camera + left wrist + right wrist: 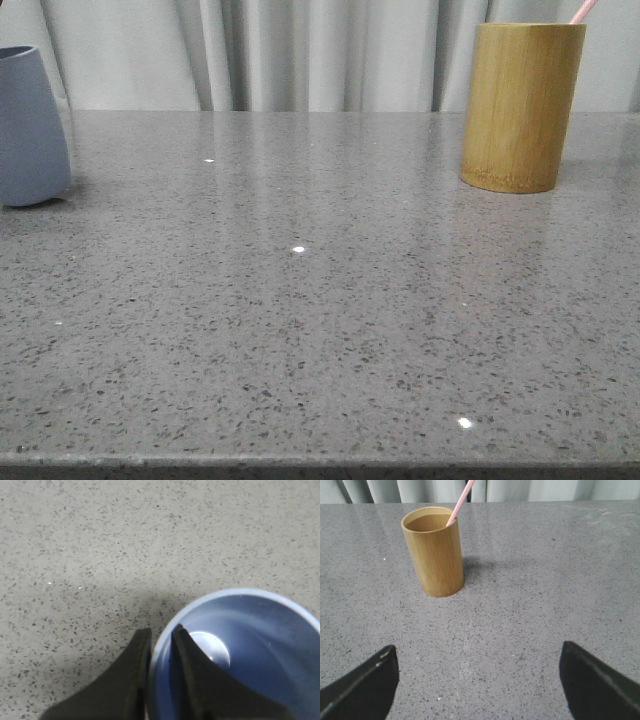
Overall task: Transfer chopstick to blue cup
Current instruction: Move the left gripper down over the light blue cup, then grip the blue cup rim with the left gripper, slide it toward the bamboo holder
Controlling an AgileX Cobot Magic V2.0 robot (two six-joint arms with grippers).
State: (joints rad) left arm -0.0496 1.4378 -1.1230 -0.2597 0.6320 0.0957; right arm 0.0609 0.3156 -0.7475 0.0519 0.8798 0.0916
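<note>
While the table (320, 330) holds two cups, the left gripper (161, 652) pinches the cup (30, 125) rim; right gripper (479, 675) gapes wide. Light, stiff, probably slippery, the chopstick (462, 500) leans in the holder (434, 552); grasp its upper shaft.

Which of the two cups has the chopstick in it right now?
The tan bamboo cup on the right; the pink chopstick leans out of it. The blue cup on the left is empty inside.

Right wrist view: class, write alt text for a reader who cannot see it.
A bamboo cup stands on a grey speckled table with a pink chopstick leaning out of it. The open right gripper is apart from it.
</note>
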